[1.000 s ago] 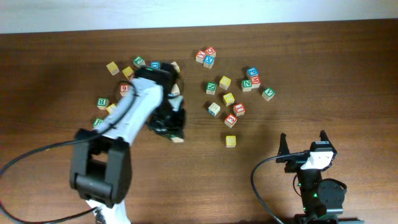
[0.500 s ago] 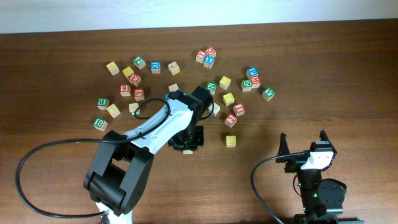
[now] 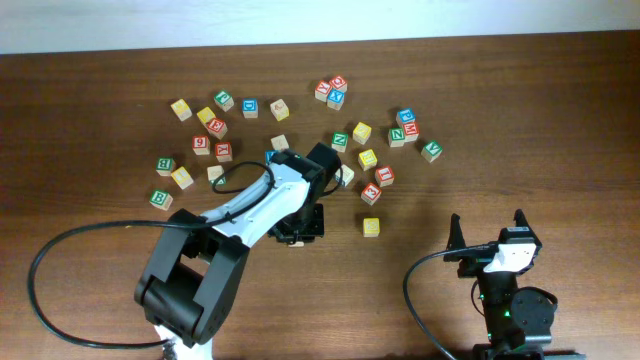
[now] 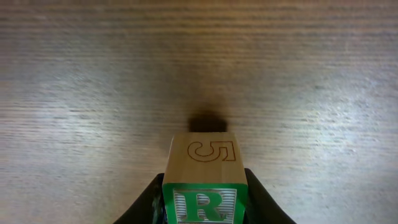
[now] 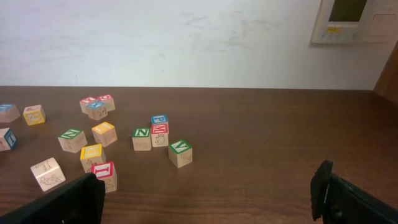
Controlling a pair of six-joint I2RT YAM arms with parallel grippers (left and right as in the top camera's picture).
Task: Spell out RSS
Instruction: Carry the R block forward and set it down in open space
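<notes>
The wooden table (image 3: 560, 120) has a bare stretch in front of the scattered blocks, and the left arm (image 3: 250, 200) reaches across to it. This looks like the first step of the word: setting down the opening letter. The right gripper (image 3: 488, 225) is parked at the near right edge, spread wide with nothing between its fingers. The left gripper (image 4: 204, 194) is opening around the R cube (image 4: 200, 180), a jaw at each side. The green R faces the wrist camera, an outlined 5 is on one side, and the cube's shadow falls on the wood just beyond it. The next move probably calls for letting go cleanly, then fetching an S. Several yellow cubes (image 3: 367, 158) lie nearby, but their letters are too small to read from overhead. A second ago the left arm was over the left-hand cluster, hiding some blocks. It has since swung toward the centre and nearly settled, while the right arm has not moved.
</notes>
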